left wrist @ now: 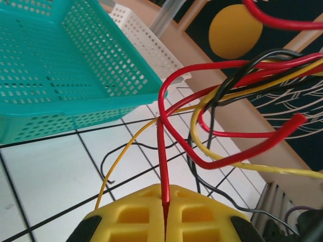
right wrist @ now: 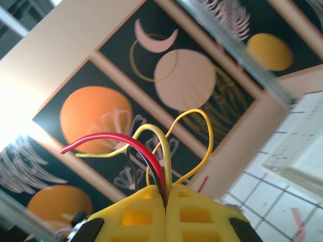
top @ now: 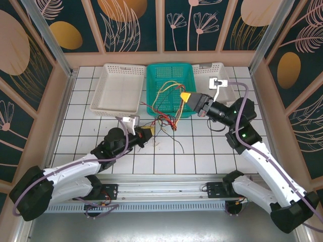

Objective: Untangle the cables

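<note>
The cables are thin red, yellow, orange and black wires, knotted in a tangle [top: 165, 121] hanging above the tiles just in front of the green basket. My left gripper [top: 147, 133] sits low beside the tangle, its yellow jaws shut on a single red cable [left wrist: 162, 161] that runs out of my left gripper [left wrist: 166, 204] into the looped bunch. My right gripper [top: 185, 95] is raised over the basket's right side, with strands rising to it from the tangle. In its wrist view my right gripper [right wrist: 165, 194] is shut on a red cable [right wrist: 113, 134], a black one and a yellow one [right wrist: 164, 146].
A green mesh basket [top: 156, 108] stands at the back centre between a white basket [top: 117, 85] on its left and another white basket [top: 224, 75] on its right. Patterned walls close in the tiled table on three sides. Loose black wire ends trail toward the near tiles [top: 179, 146].
</note>
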`<state>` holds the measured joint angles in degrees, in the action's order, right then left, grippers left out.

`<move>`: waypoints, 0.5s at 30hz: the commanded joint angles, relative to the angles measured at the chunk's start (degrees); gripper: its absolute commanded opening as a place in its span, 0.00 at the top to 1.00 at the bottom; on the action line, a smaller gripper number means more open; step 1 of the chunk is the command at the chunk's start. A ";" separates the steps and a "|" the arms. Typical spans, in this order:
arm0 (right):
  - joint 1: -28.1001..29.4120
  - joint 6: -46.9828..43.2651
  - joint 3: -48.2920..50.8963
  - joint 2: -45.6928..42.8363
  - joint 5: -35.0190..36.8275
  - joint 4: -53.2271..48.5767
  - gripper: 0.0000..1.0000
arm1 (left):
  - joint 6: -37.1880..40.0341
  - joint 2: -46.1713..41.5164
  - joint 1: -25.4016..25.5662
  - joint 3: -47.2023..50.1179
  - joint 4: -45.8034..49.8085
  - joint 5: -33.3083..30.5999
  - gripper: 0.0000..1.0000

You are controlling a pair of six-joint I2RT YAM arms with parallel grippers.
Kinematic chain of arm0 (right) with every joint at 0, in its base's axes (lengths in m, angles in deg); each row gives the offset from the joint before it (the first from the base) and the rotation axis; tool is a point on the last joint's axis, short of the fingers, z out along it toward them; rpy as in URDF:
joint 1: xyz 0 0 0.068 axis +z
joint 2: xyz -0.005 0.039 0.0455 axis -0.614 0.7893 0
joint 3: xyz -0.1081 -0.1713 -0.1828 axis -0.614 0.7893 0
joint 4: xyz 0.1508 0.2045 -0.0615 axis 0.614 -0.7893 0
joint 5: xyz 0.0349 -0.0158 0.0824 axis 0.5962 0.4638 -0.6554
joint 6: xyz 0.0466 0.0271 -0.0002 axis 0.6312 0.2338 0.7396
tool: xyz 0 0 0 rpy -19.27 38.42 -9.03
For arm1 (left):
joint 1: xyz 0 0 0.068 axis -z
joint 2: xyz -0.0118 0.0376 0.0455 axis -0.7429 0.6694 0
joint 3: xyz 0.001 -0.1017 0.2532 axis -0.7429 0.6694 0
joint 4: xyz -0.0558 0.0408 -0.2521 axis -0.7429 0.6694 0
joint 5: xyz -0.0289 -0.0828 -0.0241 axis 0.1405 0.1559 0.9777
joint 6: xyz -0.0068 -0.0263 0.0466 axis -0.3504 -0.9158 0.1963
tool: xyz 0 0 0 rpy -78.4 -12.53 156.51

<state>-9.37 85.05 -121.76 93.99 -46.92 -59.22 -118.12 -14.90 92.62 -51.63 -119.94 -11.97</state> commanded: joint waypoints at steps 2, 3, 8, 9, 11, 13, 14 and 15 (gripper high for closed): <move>-3.34 -2.92 4.73 -2.76 6.16 -4.55 1.00 | 2.88 -4.54 0.32 0.38 8.83 -6.65 1.00; -4.21 -2.70 5.96 -3.39 6.90 -5.14 1.00 | 3.07 -5.37 0.33 0.29 10.30 -7.91 1.00; -9.02 -2.63 11.87 -6.79 9.26 -9.48 1.00 | 2.73 -9.19 0.33 -0.17 16.95 -14.48 1.00; -9.46 -2.82 12.71 -7.51 9.94 -10.30 1.00 | 2.55 -9.67 0.31 -0.24 17.80 -15.63 1.00; -10.07 -3.25 14.97 -9.21 11.22 -11.82 1.00 | 2.30 -10.35 0.32 -0.34 19.27 -17.18 1.00; -10.23 -3.82 16.67 -10.74 12.55 -13.54 1.00 | 2.10 -10.55 0.33 -0.33 19.61 -17.39 1.00; -10.37 -4.06 17.88 -11.56 13.46 -14.40 1.00 | 2.00 -10.42 0.26 -0.34 19.64 -17.39 1.00; -10.45 -4.25 19.00 -12.43 14.31 -15.39 1.00 | 1.88 -10.36 0.31 -0.35 19.58 -17.35 1.00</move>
<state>-19.12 82.74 -104.89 83.98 -36.73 -71.83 -116.44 -24.69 92.64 -51.65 -102.36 -26.39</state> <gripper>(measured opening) 0.045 0.065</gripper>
